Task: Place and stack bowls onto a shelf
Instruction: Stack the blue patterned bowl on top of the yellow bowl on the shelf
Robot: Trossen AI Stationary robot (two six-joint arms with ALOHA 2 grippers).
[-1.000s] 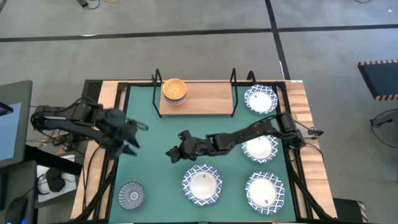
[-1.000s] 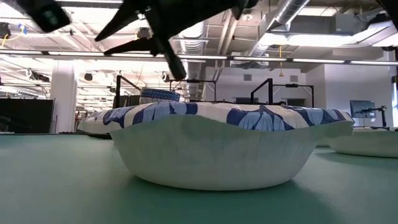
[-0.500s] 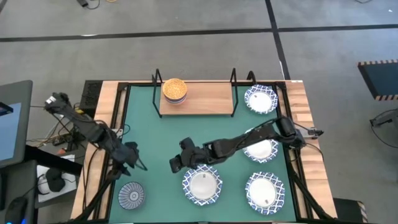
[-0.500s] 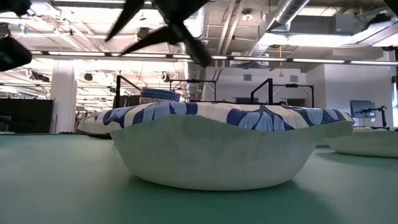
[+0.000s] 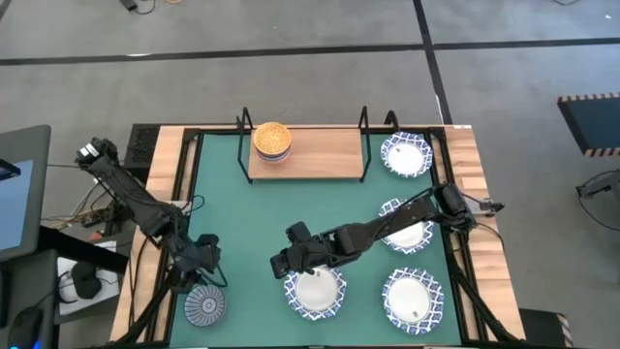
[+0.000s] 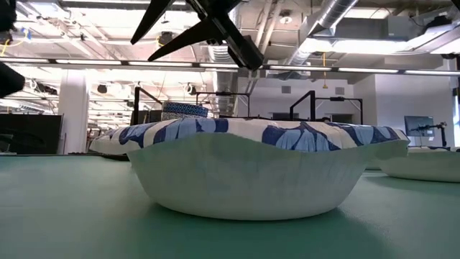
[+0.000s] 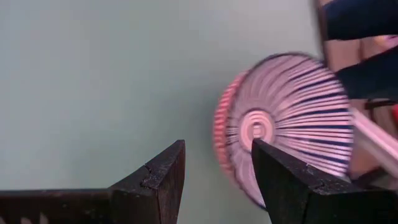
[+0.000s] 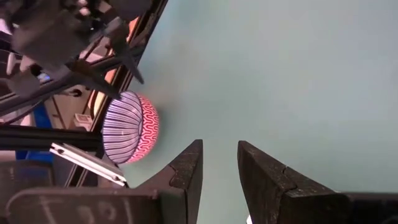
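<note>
Left gripper (image 5: 206, 274): jaws spread, empty, right above striped bowl (image 5: 205, 304)
Right gripper (image 5: 282, 264): part open, empty, well right of striped bowl

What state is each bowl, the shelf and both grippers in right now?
Left gripper: open, empty, above the striped bowl.
Right gripper: open, empty, beside the near-centre white bowl.
Striped bowl: upright on the mat, untouched.
Near-centre white bowl: upright on the mat, not gripped.
Other three white bowls: upright, off the shelf.
Shelf: holds one stack of small bowls.
</note>
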